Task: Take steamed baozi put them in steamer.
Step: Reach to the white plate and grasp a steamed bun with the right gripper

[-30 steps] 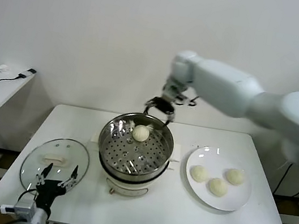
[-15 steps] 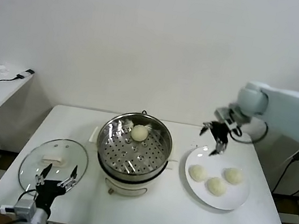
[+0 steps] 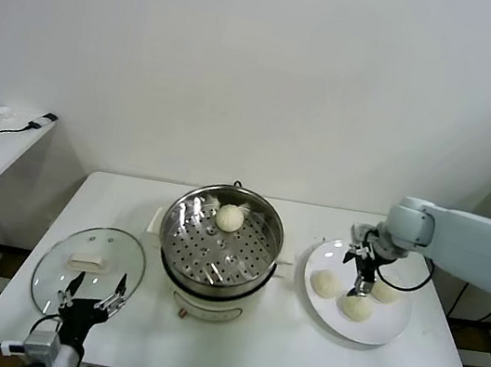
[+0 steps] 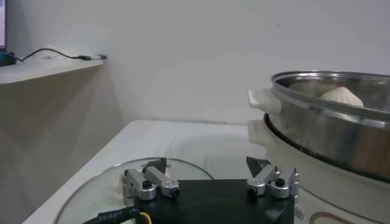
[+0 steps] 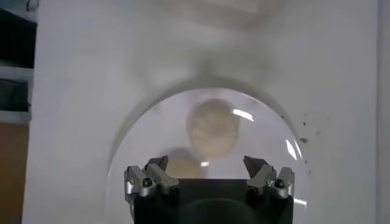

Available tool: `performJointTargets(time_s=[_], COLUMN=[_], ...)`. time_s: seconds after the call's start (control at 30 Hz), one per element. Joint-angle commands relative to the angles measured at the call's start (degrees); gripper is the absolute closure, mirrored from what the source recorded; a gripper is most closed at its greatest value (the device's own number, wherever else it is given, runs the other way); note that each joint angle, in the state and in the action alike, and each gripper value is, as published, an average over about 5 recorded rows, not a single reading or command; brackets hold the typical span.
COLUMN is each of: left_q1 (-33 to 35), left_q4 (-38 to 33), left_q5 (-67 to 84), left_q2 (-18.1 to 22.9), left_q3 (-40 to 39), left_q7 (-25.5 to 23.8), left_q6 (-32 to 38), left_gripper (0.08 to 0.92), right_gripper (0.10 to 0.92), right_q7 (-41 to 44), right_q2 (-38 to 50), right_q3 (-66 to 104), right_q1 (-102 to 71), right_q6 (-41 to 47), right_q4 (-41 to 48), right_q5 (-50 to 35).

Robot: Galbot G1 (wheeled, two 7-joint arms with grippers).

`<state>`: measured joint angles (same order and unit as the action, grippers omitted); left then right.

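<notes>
The baozi are soft, light dough and, by the look of them, easily dented or torn, so each is best taken low across its widest part with a gentle squeeze, not pinched at the crown; the skin looks smooth and faintly matte, possibly a little tacky, so it may cling to a finger pad on release (a guess from the surface only). Taking the steamer (image 3: 221,244) as the landmark: one baozi (image 3: 229,218) already lies on its perforated tray toward the back wall, a pale domed bun with a small peak on top; three more sit on the white plate (image 3: 385,333) just to the steamer's right, the nearest baozi (image 3: 327,284) closest to the pot, the front baozi (image 3: 356,307) toward the table's near edge, the far baozi (image 3: 386,292) partly behind the arm. The right gripper (image 3: 364,267) hangs over that plate, directly above the three buns, with its fingers spread wide and nothing between them; the right wrist view shows a bun (image 5: 211,128) centred ahead of the spread fingers. The left gripper (image 3: 95,295) rests idle on the steamer's left, at the near edge of the glass lid (image 3: 73,254), its fingers likewise wide apart and empty.
</notes>
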<state>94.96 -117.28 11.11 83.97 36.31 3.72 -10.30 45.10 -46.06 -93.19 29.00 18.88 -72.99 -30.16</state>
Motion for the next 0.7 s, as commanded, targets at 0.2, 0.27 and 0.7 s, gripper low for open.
performJointTargets(time_s=[0.2,0.27,0.7], left_q1=[0.0,0.0,0.0], left_q4=[0.1,0.1,-0.1], left_q5=[0.1,0.1,0.1], left_q2=[-0.2,-0.3,-0.3], left_q3=[0.1,0.2,0.3], left_q7=[0.0,0.0,0.0], left_q6=[0.0,0.0,0.0], left_gripper=[0.177,0.177,0.177], right_gripper=[0.203,0.203,0.364], right_q7=[-1.2,-1.1,0.9], right_q2=[-5.5,-6.1,-6.6], right_q3=[9.1,9.2,8.5], right_q1=[-11.3,-11.4,-10.3], right_q6=[2.3,2.0,1.4], right_q4=[9.9,10.8,11.4], right_q5=[1.2,1.3,1.5])
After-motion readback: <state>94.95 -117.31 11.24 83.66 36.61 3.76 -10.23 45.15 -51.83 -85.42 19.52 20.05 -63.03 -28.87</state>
